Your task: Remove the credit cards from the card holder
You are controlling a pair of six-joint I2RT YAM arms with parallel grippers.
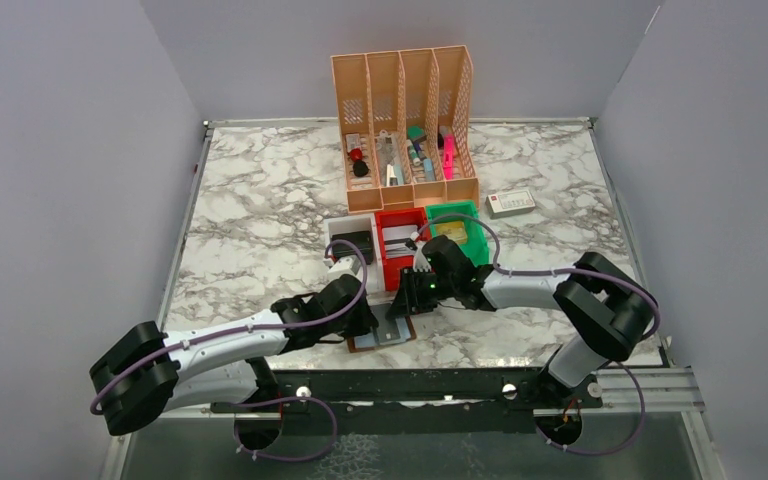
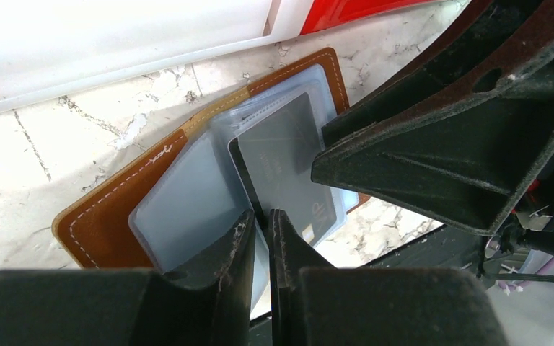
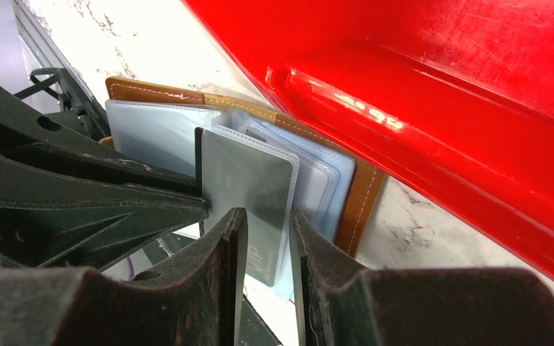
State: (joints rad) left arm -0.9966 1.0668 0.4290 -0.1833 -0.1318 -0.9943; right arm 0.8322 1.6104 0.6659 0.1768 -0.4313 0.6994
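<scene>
Open holder (image 2: 108,216) lies at the table's (image 2: 43,144) near edge, its far edge just beside the red bin (image 3: 440,108). The left gripper (image 2: 261,238), nearly closed, pinches a clear sleeve (image 2: 180,209). The right gripper (image 3: 268,238), narrow, is closing on a grey card (image 3: 249,180).

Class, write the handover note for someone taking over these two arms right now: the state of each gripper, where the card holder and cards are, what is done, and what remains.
Left gripper: jaws shut on a clear plastic sleeve of the card holder.
Right gripper: jaws straddle the dark grey card, which sits in its sleeve; not yet clamped.
Card holder: lying open at the table's near edge, beside the red bin.
Done: holder opened.
To do: pull every card out; none seen out yet.
</scene>
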